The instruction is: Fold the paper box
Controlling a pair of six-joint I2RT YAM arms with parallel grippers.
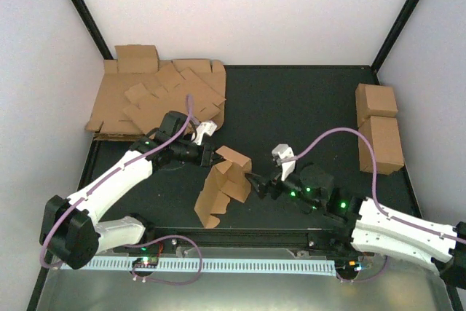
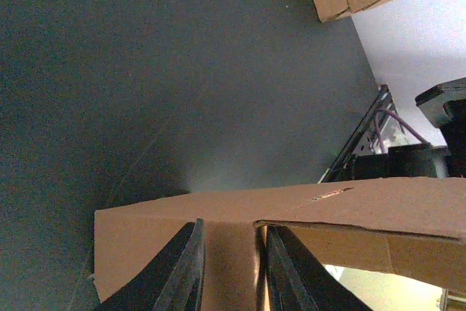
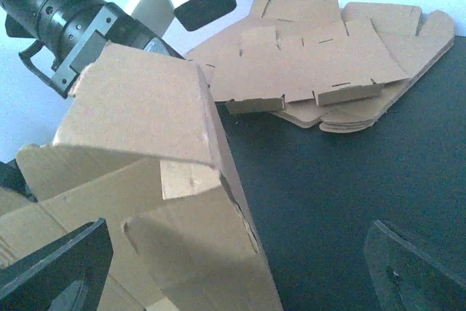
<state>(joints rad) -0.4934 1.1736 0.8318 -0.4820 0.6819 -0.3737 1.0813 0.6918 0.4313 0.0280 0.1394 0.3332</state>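
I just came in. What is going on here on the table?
Two robot arms work on a paper box in the middle of the table. The left gripper holds its fingers, still part open, around the edge of one panel of it. The right gripper is wide open at the box's other side and grips nothing. The box stands half folded, with flaps loose. A heap of flat sheets lies at the far left; two closed boxes sit at the far right.

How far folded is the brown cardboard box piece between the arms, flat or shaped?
Partly folded: the brown cardboard box piece stands with walls bent up, yet flaps stick out.
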